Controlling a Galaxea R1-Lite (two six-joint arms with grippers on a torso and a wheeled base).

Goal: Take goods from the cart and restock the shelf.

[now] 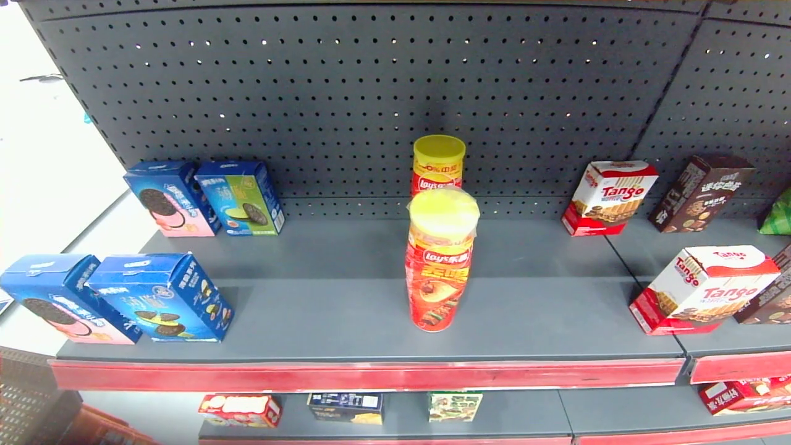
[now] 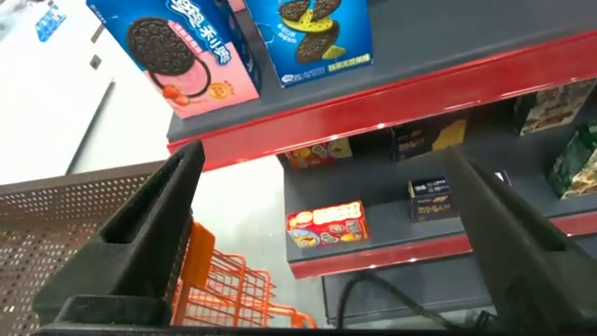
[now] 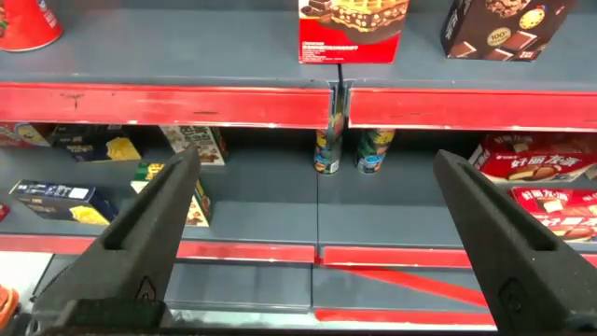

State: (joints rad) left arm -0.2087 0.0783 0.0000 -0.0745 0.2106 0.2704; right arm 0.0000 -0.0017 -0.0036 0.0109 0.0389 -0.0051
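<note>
The left gripper, jaws gaping wide and empty, is hovering above the orange cart low on the robot's left, lying nearer it than the equally open, empty right gripper facing the lower shelves

Red chip can, yellow lid, upright on grey shelf, 2nd can just behind, orange wire cart

My black left gripper is held with jaws spread wide, empty; my black right gripper likewise.
</note>
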